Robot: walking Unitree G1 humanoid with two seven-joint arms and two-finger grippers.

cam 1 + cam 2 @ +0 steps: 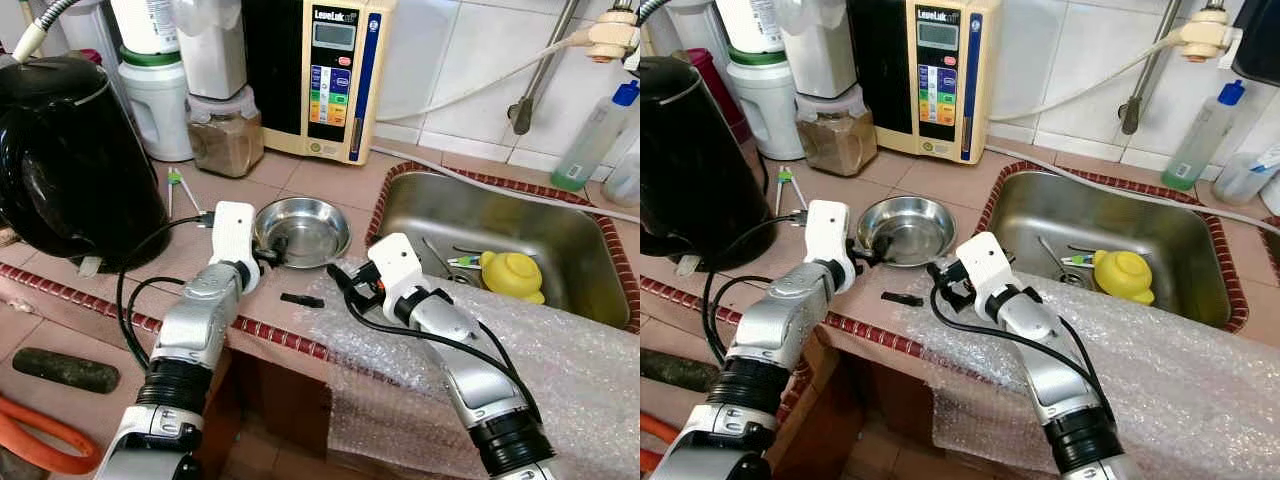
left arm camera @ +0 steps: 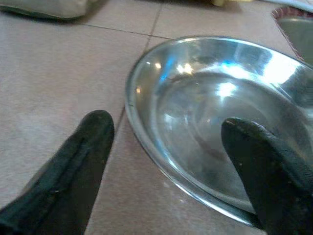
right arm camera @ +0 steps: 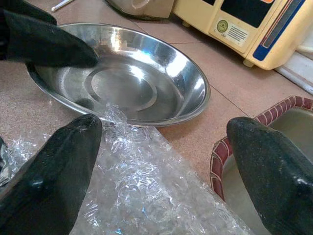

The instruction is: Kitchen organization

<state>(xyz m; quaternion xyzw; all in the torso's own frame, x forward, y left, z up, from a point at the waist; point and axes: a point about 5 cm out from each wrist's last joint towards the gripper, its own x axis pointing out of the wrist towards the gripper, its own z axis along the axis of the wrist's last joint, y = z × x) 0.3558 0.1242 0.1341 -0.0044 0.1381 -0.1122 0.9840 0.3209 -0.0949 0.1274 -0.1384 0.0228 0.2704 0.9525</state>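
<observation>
left gripper straddles the bowl rim

the left gripper point(image 2: 166, 161) is spread, one finger inside the stainless steel bowl point(image 1: 305, 230) and one on the tiled counter point(image 1: 330, 180) outside its near rim. to grip well, it should likely pinch squarely on that thin, slippery edge. the right gripper point(image 3: 161, 166), also spread, hovers over bubble wrap point(image 1: 560, 360). the shallow, shiny, empty bowl sits just beside the sink point(image 1: 400, 200).

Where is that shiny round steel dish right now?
The shallow round steel dish sits on the tiled counter, just left of the sink and in front of the cream water machine, with the open left gripper straddling its near rim.
</observation>
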